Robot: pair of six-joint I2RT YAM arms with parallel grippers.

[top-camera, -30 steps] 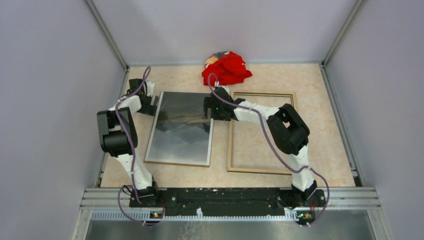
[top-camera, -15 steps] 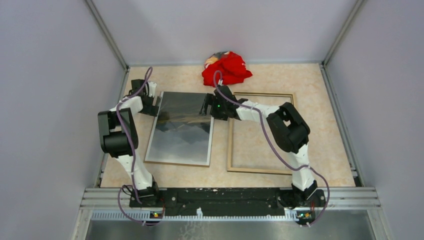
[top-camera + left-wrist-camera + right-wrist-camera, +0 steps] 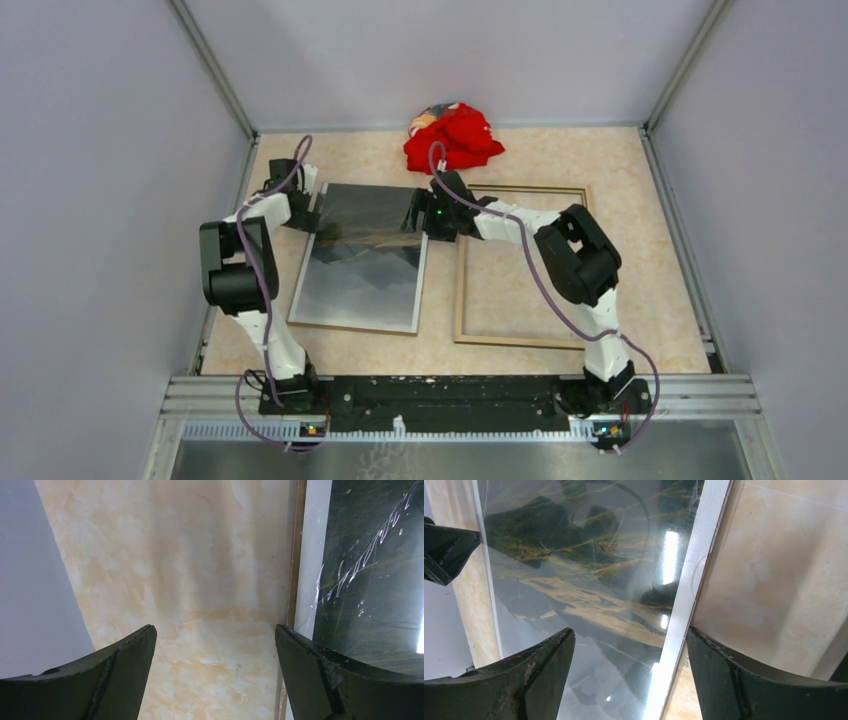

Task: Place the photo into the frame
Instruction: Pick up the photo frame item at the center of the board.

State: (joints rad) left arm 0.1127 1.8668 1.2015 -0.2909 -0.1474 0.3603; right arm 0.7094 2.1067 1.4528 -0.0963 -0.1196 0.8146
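Note:
The photo (image 3: 365,255), a glossy mountain print with white margins, lies flat on the table left of centre. The frame (image 3: 461,290) lies beside it on the right, pale wood side up, with bare table inside it. My left gripper (image 3: 308,207) is open at the photo's far left edge. In the left wrist view its jaws (image 3: 215,650) span bare table, the right finger (image 3: 305,670) over the white margin of the photo (image 3: 370,580). My right gripper (image 3: 414,216) is open at the photo's far right edge, its jaws (image 3: 630,652) straddling the margin of the photo (image 3: 584,570).
A crumpled red cloth (image 3: 455,137) lies at the back of the table behind the frame. A thin brown strip (image 3: 298,545) shows along the photo's edge, under it. Grey walls close in the table on the left, back and right.
The left gripper has crept a little to the right, toward the photo. The right jaws have narrowed slightly. The photo and frame have not moved.

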